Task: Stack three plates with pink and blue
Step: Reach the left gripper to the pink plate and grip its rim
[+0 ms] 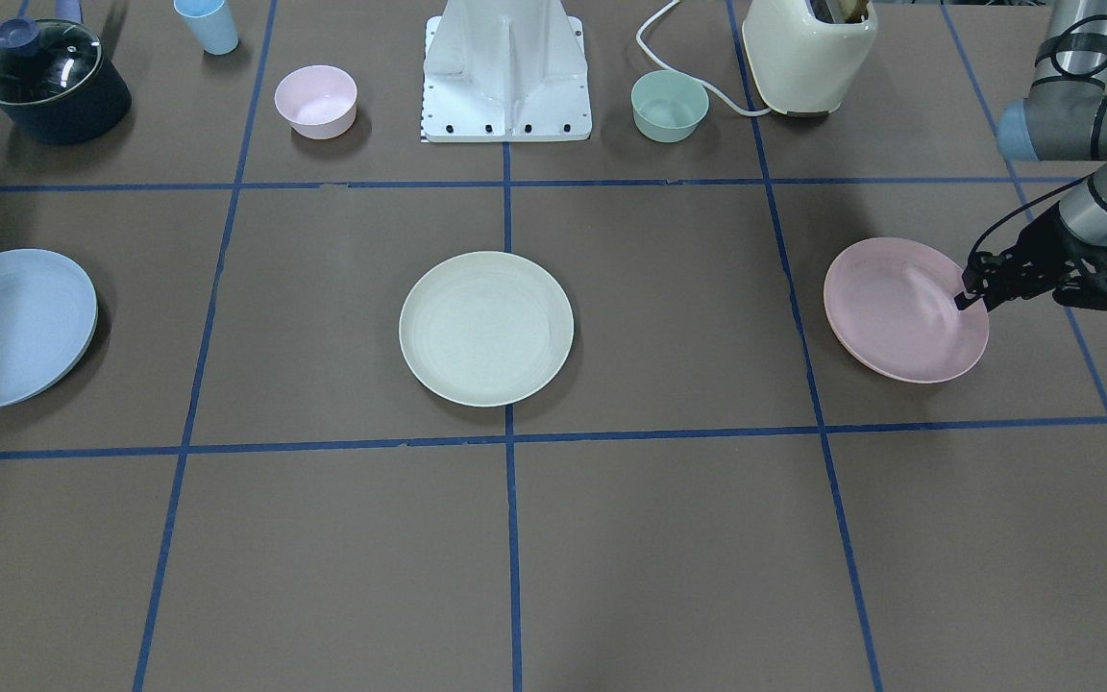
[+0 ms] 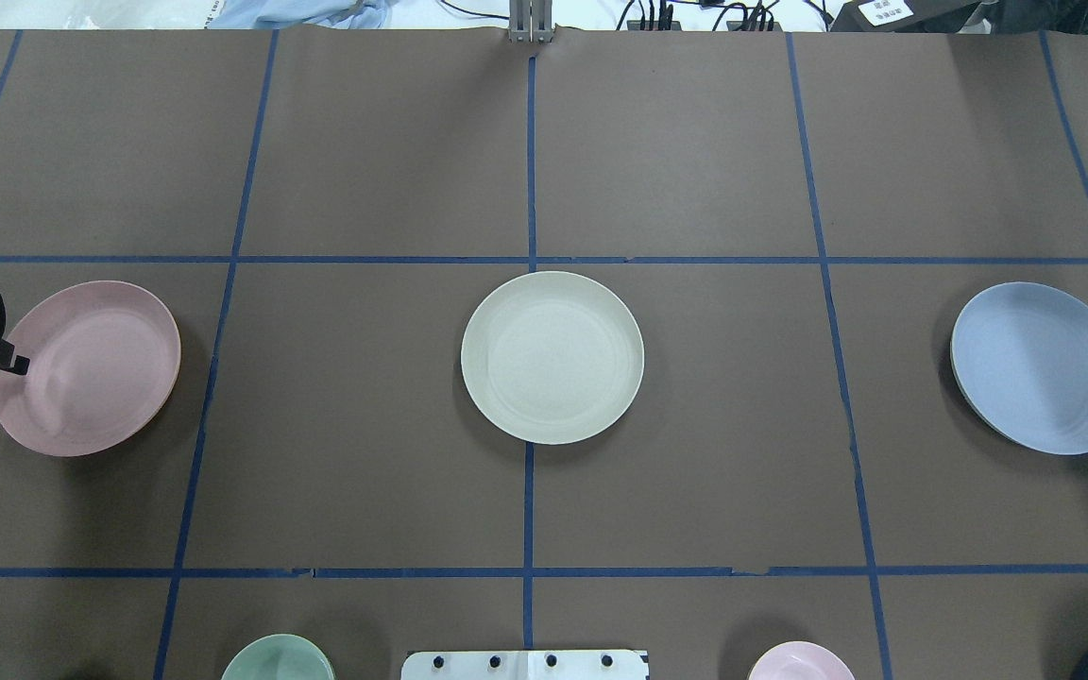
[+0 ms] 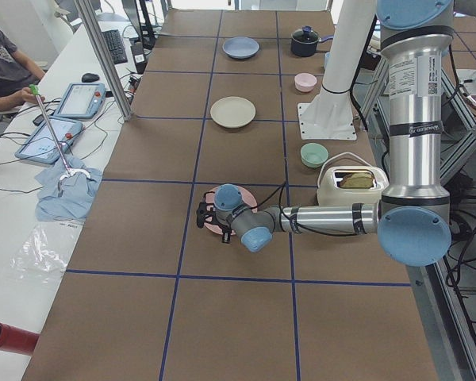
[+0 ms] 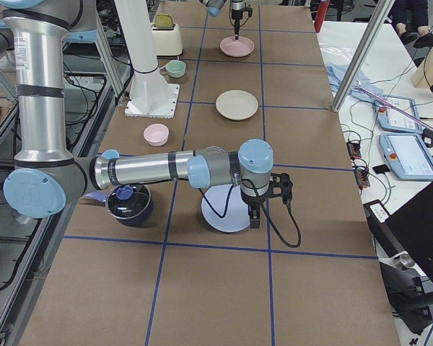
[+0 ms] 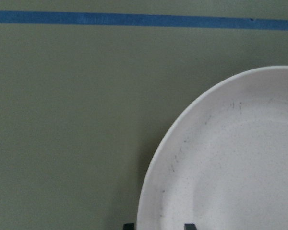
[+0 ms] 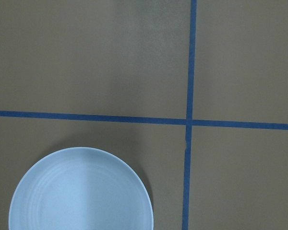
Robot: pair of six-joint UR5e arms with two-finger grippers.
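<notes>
Left gripper (image 1: 965, 300) unclenched, fingers straddling pink plate (image 1: 890, 308) at its left rim. Right gripper (image 4: 254, 220) hovers over blue plate (image 4: 220, 209) on the right; can't tell its grip.

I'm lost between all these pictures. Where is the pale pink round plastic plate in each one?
Front-facing: the pale pink round plastic plate is at the right.
Overhead: far left.
Left side: centre, partly behind the near arm.
Right side: top, at the far end.
Left wrist: lower right.
Right wrist: not in it.
Landmark in the four fixed views: the cream-white round plate, mid-table.
</notes>
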